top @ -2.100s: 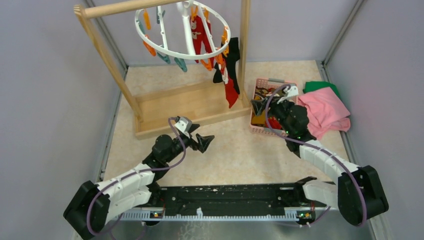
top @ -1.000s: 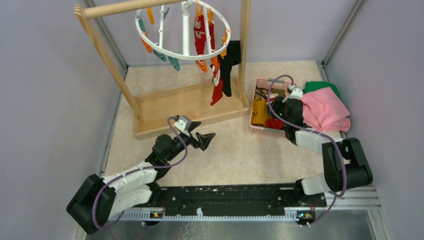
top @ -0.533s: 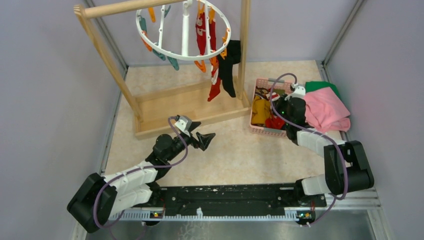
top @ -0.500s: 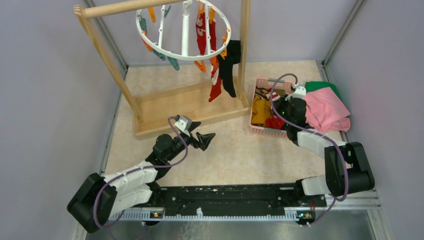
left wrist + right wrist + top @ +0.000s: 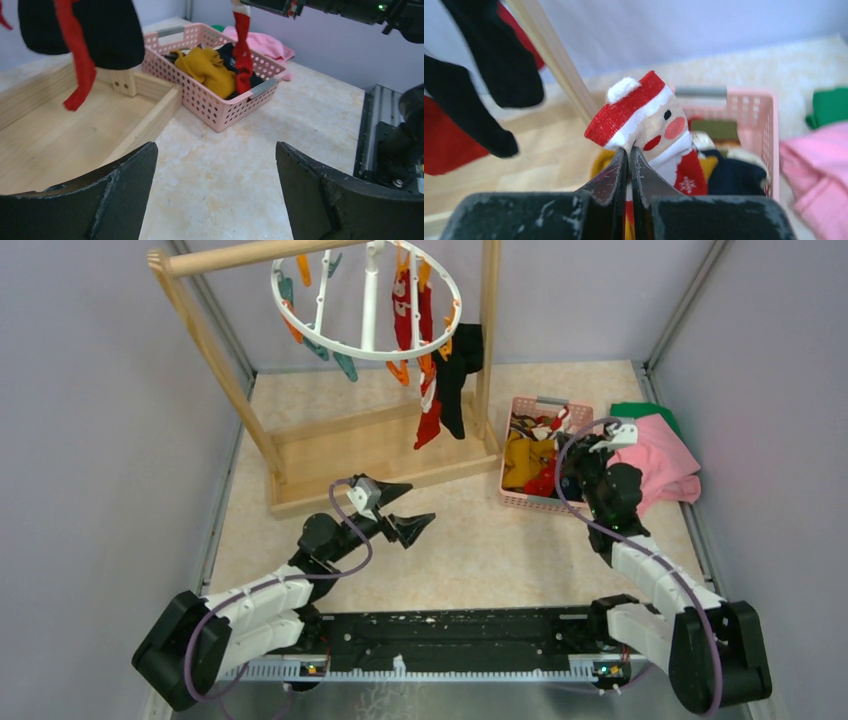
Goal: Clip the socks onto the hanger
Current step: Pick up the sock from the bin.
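the hanger [image 5: 372, 302] hangs from the rack [image 5: 370, 445] at the back left, with socks [image 5: 440, 390] clipped on its right side. the basket [image 5: 530, 504] sits just right of the rack's base, more socks inside. the cloths [image 5: 665, 455] lie right of the basket. the left gripper [image 5: 412, 506] hovers before the rack. the right gripper [image 5: 629, 149], over the basket's right side, holds one sock [image 5: 644, 115].

Overhead view looks down from behind; 2 low wrist views face forward, sharing the pink basket [image 5: 210, 107].
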Robot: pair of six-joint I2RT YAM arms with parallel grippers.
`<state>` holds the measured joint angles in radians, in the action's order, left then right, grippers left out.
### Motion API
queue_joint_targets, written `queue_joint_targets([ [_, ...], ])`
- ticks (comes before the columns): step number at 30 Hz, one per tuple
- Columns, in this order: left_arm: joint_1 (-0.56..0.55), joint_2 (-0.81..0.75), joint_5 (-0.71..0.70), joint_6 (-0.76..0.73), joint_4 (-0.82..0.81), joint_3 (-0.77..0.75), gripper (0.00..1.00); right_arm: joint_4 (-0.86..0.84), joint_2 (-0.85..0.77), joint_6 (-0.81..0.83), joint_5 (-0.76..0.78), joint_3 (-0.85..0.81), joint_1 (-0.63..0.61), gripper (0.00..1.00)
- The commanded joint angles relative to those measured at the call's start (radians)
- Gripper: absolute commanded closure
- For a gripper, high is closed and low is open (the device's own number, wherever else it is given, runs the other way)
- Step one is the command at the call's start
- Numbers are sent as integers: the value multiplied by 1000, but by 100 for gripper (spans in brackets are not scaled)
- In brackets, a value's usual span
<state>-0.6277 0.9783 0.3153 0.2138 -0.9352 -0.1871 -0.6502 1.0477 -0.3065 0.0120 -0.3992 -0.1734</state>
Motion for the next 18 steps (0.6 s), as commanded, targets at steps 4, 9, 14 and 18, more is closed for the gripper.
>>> queue_joint_targets([
  [4, 3, -7, 281, -88, -206, 15, 9, -177, -150, 44, -156, -15, 8, 99],
  [9, 2, -33, 295, -117, -208, 25, 1, -174, -181, 31, -310, -68, 7, 99],
  [14, 3, -84, 192, -181, -139, 17, 1, -174, -152, 27, -493, -125, -38, 99],
  [18, 2, -138, 131, -254, -59, -7, 1, -136, -133, 113, -615, -165, -145, 99],
])
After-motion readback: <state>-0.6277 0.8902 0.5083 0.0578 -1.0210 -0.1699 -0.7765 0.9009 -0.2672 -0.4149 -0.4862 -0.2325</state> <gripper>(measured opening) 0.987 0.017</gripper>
